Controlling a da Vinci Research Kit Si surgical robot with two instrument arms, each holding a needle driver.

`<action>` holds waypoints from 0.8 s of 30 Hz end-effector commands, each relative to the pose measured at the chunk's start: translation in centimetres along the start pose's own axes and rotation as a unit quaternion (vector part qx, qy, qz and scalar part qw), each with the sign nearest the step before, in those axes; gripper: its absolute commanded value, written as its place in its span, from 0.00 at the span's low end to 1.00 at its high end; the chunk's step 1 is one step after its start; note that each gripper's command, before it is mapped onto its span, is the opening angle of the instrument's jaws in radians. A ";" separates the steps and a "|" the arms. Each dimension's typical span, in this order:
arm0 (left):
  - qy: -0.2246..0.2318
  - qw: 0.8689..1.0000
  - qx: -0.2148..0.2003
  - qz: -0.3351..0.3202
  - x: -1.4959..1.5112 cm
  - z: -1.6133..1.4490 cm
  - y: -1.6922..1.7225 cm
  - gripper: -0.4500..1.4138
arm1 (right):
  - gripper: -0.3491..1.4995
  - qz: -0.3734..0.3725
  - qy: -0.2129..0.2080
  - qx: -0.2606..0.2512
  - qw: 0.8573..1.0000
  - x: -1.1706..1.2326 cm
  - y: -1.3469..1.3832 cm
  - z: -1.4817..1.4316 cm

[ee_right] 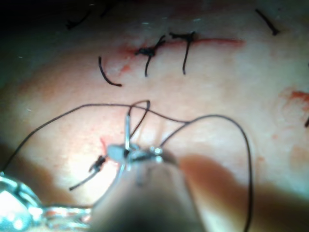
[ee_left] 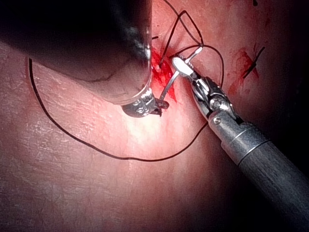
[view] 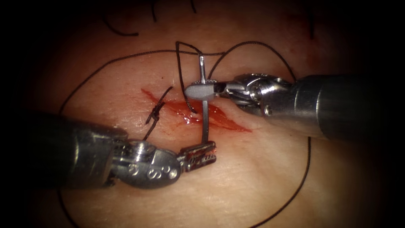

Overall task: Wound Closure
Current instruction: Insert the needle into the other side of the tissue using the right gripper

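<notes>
Left tool (view: 198, 157): jaws parted at 6 o'clock of cut (view: 198, 114), clamping nothing, needle (view: 204, 105) tip resting just at them. Finished stitch (view: 155, 114) at cut's 9 o'clock end. Needle spans cut, clear of tissue (view: 253, 177). Right tool (view: 200, 90): jaws clamped on needle near swaged end at 12 o'clock, likely steadying it. Thread (view: 253, 44) loops at 1 o'clock.

Two grippers, left gripper (view: 201, 155) lower centre, right gripper (view: 201, 91) mid-frame, one curved needle (view: 204, 114) between them, one long black thread (view: 257, 44) looping around, one red cut (view: 219, 118) in one tissue (view: 253, 177), one knotted stitch (view: 155, 113) left of centre
</notes>
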 end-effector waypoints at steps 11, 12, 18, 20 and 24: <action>0.085 0.971 -0.071 -0.212 -0.02 -0.14 -0.11 0.50 | 0.00 -0.044 0.032 0.012 0.998 0.02 0.07 -0.20; 0.089 0.969 -0.076 -0.218 -0.04 -0.17 -0.13 0.50 | 0.00 -0.050 0.036 0.013 0.998 0.02 0.07 -0.20; 0.073 0.949 -0.120 -0.281 -0.47 -0.20 -0.25 0.11 | 0.00 -0.101 0.069 0.021 0.992 0.05 -0.02 -0.22; 0.064 0.946 -0.128 -0.289 -0.59 -0.13 -0.27 0.01 | 0.00 -0.117 0.074 0.021 0.990 0.08 -0.06 -0.23; 0.047 0.937 -0.148 -0.312 -0.86 0.10 -0.32 0.00 | 0.00 -0.157 0.085 0.021 0.984 0.11 -0.14 -0.25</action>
